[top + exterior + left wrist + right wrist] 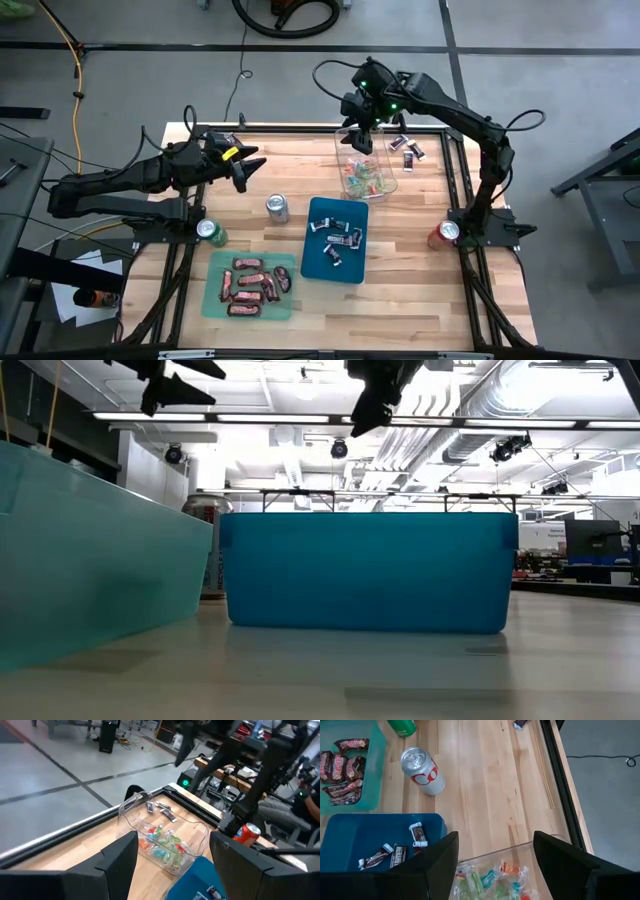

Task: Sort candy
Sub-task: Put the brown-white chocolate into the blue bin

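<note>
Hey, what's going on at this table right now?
Two robot arms are sorting candy into trays. The right gripper hangs open and empty over the clear tray of bright sweets. The left gripper waits open at the table's left. Red-brown bars fill the teal tray, dark pieces the blue tray; a few pieces lie loose.

Dark red-brown bars (250, 285) lie in a pale green tray (213, 298); dark, silver-ended pieces (333, 238) in a deep blue tray (312, 265). The clear bin (345, 135) holds tiny sweets (367, 181) — red, green, blue.
</note>
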Motion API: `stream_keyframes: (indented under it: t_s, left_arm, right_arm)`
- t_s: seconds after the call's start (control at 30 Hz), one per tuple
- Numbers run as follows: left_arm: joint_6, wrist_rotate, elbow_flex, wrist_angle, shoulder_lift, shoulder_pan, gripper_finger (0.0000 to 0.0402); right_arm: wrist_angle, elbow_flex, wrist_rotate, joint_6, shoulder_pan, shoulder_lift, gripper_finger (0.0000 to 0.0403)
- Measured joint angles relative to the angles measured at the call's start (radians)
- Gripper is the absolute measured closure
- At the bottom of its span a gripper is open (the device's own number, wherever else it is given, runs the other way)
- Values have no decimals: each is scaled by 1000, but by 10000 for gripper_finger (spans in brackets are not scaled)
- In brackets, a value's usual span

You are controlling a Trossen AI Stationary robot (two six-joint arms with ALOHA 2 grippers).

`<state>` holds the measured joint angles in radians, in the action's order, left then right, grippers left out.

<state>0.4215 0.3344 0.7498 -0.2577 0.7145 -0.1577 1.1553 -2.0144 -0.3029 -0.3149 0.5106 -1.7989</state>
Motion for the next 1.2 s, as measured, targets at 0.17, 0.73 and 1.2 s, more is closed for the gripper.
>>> stream_keyframes:
  t_s: [0.17, 0.73, 1.2]
  left_arm:
    - [78, -23, 32, 36, 115, -58, 170]
    - [116, -32, 308, -539, 795, -631, 173]
    - [369, 101, 309, -485, 990, -733, 173]
  right_arm:
    - [32, 0, 8, 1, 21, 43, 151]
    - [122, 0, 10, 19, 120, 99, 151]
    - [68, 0, 7, -84, 125, 97, 151]
